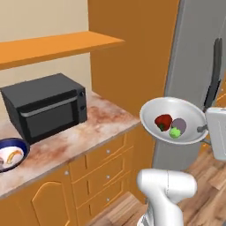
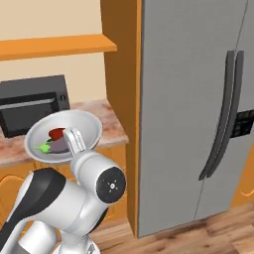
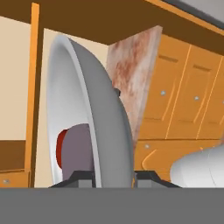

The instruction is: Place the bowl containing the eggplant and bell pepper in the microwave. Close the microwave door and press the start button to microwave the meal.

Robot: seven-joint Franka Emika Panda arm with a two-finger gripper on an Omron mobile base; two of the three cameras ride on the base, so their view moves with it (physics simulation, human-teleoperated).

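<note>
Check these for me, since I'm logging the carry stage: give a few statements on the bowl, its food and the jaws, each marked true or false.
1. The bowl is held in the air, clear of the counter. True.
2. The bowl is empty. False: the bell pepper and eggplant lie in it.
3. The jaws of the gripper clamp the bowl's rim. True.
4. The bowl sits inside the black oven. False: it hangs beside the counter, near the fridge.

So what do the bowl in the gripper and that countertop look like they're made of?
Bowl: probably glazed ceramic or plastic; smooth, pale grey-white, softly shaded, no pattern. Countertop: looks like polished stone, perhaps marble; mottled rust-and-cream blotches. It's a render, so both are guesses.
</note>
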